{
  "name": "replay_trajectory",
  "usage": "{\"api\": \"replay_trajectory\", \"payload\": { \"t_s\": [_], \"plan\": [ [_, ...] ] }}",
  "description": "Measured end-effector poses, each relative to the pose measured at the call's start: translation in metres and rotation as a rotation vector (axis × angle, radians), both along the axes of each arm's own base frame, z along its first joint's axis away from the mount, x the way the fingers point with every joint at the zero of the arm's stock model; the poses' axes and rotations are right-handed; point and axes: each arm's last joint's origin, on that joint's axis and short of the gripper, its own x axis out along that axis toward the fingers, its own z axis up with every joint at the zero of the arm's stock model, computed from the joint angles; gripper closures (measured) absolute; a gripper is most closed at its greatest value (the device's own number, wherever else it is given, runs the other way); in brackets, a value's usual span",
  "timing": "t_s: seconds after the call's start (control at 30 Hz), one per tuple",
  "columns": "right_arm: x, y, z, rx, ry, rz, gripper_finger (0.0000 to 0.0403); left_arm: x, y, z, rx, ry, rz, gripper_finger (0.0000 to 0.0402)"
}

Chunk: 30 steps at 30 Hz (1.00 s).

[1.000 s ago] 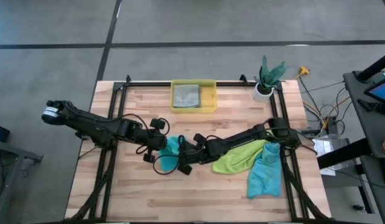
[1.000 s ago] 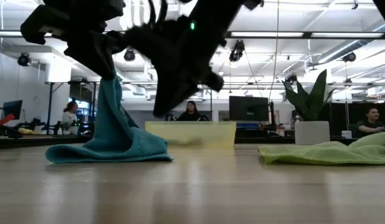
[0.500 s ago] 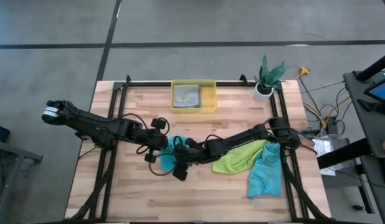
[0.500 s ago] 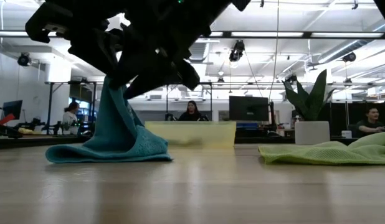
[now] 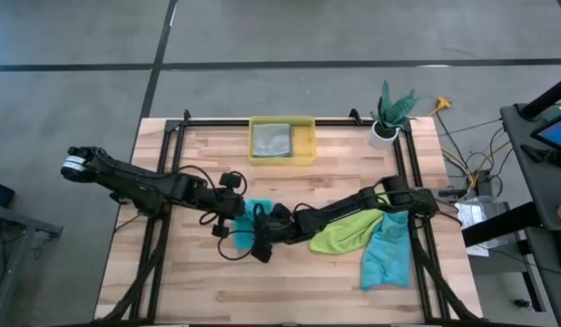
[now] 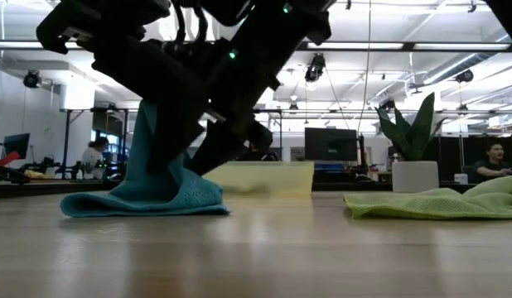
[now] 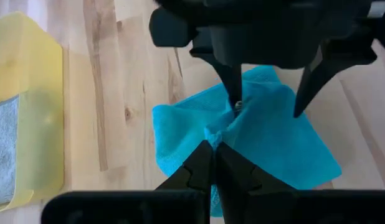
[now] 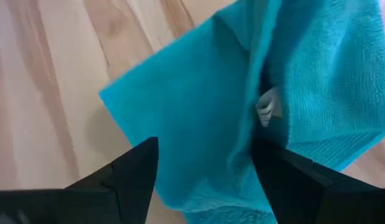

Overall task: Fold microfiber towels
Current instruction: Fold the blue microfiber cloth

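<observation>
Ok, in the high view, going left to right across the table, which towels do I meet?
Teal towel held up at the centre → grey towel in the yellow bin → lime green towel → second teal towel.

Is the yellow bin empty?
No, a grey towel lies inside the yellow bin in the high view.

My wooden table (image 5: pixel 199 282) is carrying a yellow bin (image 5: pixel 281 140) at its far edge, a potted plant (image 5: pixel 388 115) at the far right corner, a bunched teal towel (image 5: pixel 252 218) mid-table, and a lime green towel (image 5: pixel 344 232) lying beside another teal towel (image 5: pixel 388 256).
</observation>
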Motion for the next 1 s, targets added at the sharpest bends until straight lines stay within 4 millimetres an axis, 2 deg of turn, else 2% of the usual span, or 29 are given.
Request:
{"api": "replay_trajectory", "payload": {
  "t_s": [0.27,0.37,0.6,1.0],
  "plan": [
    [-0.007,0.004,0.032,-0.031,-0.073,-0.04,0.0167,0.0,0.0,0.0,-0.019,0.0,0.013,0.0401],
    [-0.008,0.005,0.034,-0.099,-0.084,-0.06,0.0167,0.0,0.0,0.0,-0.021,-0.005,0.013,0.0401],
    [-0.003,0.004,0.007,-0.129,-0.035,-0.066,0.0165,0.0,0.0,0.001,-0.022,-0.009,0.012,0.0402],
    [-0.001,0.003,-0.011,-0.121,0.0,-0.092,0.019,0.0,0.0,0.0,-0.022,-0.005,0.013,0.0402]
  ]
}}
